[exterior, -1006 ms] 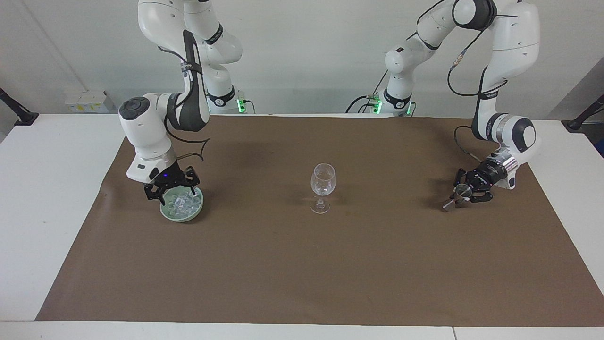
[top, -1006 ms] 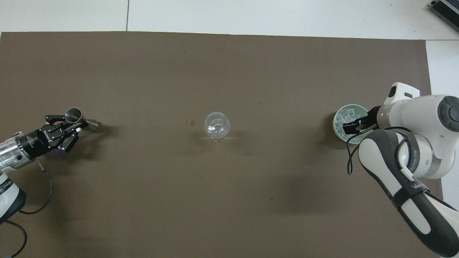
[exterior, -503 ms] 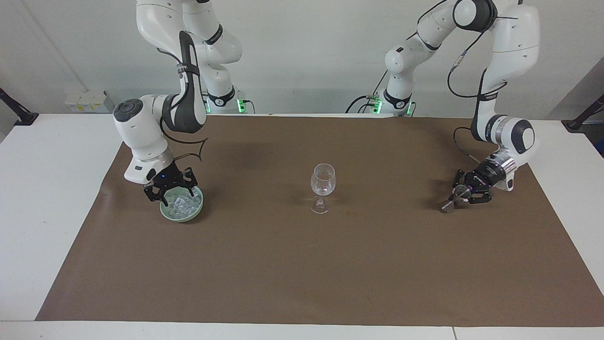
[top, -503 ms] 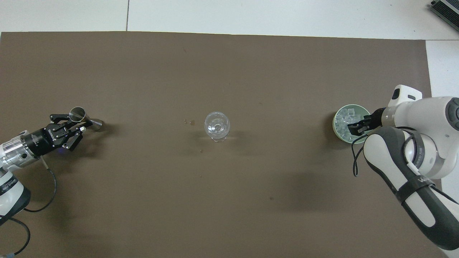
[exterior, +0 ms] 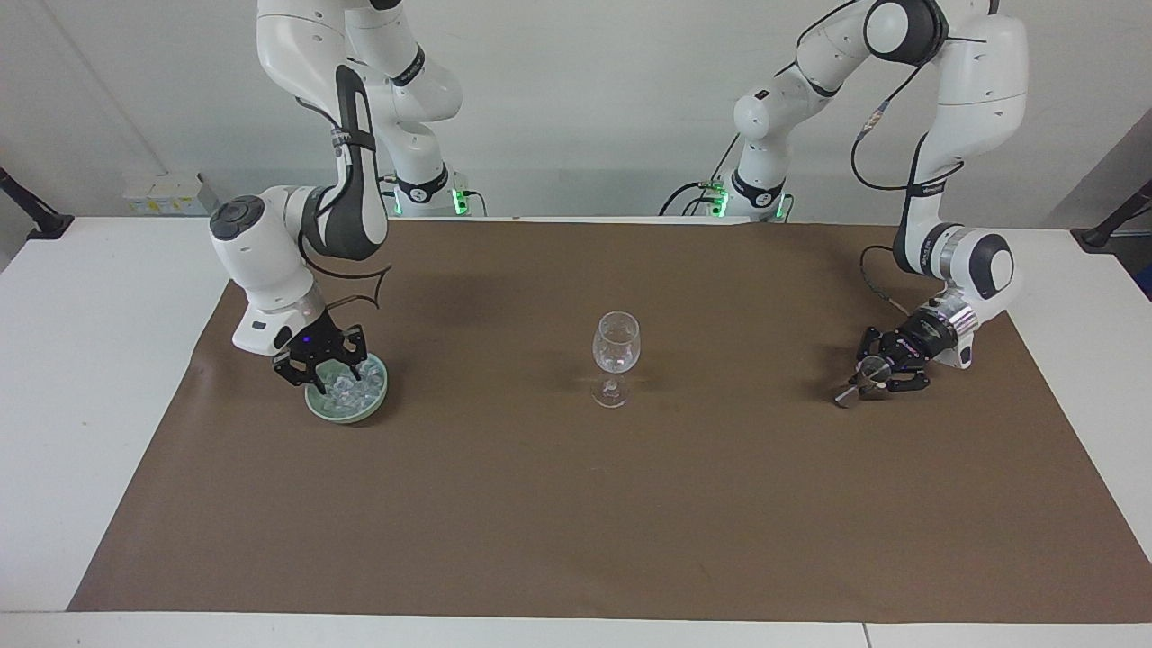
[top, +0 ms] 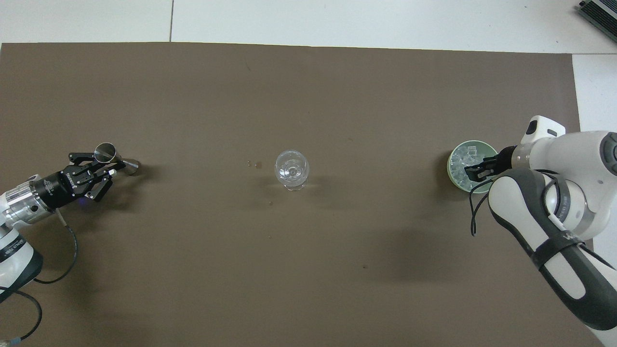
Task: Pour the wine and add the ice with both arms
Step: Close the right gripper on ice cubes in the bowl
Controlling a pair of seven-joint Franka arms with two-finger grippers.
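Note:
A clear wine glass [exterior: 616,346] [top: 291,169] stands upright in the middle of the brown mat. Toward the right arm's end sits a pale green bowl [exterior: 360,412] [top: 453,166] filled with ice [exterior: 346,387] [top: 462,156]. My right gripper [exterior: 331,371] [top: 470,172] reaches down into the bowl among the cubes; whether a cube is held is hidden. At the left arm's end, my left gripper [exterior: 868,376] [top: 108,166] hangs low over the mat, shut on a tilted metal jigger [exterior: 850,391] [top: 107,152].
The brown mat [exterior: 576,522] covers most of the white table [exterior: 81,360]. A few small specks [top: 254,164] lie on the mat beside the glass, toward the left arm's end. Black stands [exterior: 36,211] poke in at the table's corners by the robots.
The right arm's wrist has swung a little away from the glass while its gripper stays in the bowl. The left gripper has shifted slightly with the jigger and sits a bit lower.

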